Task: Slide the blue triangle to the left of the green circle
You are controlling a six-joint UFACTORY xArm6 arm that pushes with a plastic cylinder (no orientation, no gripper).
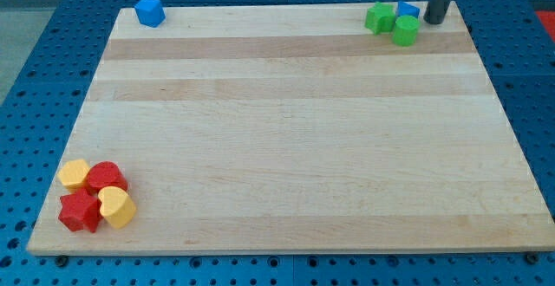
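**Rod tip at the far right corner, beside the blue and green cluster**

The wooden desk lay on a blue pegboard base. The dark rod came down from the view's top right, and its tip rested on the desk near the top right corner.

Just to the view's left of the tip sat a tight group of three blocks. The blue triangle was only partly visible, tucked behind the other two; the tip stood right beside its right edge, and I could not tell whether they touched. The green circle sat directly in front of the blue triangle, toward the view's bottom, touching or nearly touching it. A second green block, of lobed outline, sat on the view's left of both, pressed against them.

So the blue triangle was above and slightly right of the green circle, not on its left.

A blue block with angled faces stood alone near the top left corner, well apart from everything else.

In the bottom left corner four blocks were bunched together: a yellow block, a red round block, a red star-like block and a yellow heart-like block.

Claw: none on this arm, only the bare rod, so nothing was gripped or released.
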